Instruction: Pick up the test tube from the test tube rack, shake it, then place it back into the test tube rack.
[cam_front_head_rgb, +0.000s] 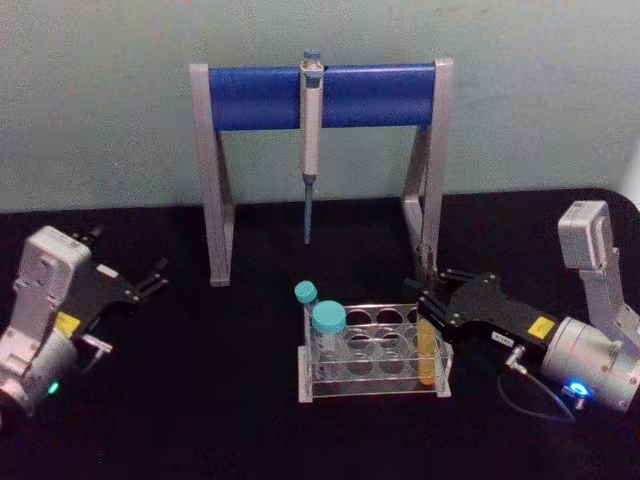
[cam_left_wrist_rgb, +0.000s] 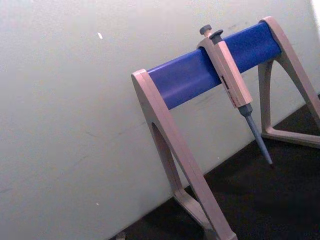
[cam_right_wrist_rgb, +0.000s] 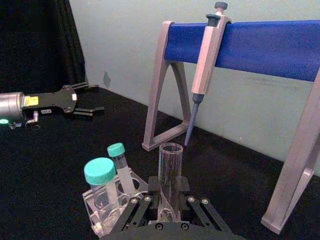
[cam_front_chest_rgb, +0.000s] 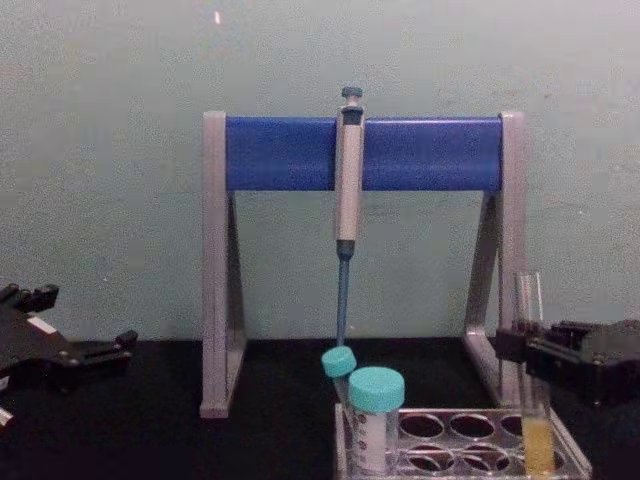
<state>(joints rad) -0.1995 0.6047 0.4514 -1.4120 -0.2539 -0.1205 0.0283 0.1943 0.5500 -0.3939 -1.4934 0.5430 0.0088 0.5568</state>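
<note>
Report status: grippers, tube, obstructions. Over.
Left gripper open, parked left. Right gripper shut on the test tube, seated in the test tube rack. Teal-capped tubes at opposite end.

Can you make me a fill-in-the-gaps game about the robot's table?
1. The liquid in the glass tube is ___.
2. The right claw is at the glass tube, and the left claw sits far off with its fingers ___.
3. The pipette hangs on the ___ bar of the stand.
4. The rack also holds ___ short capped tubes.

Missing words: yellow, open, blue, two.
</note>
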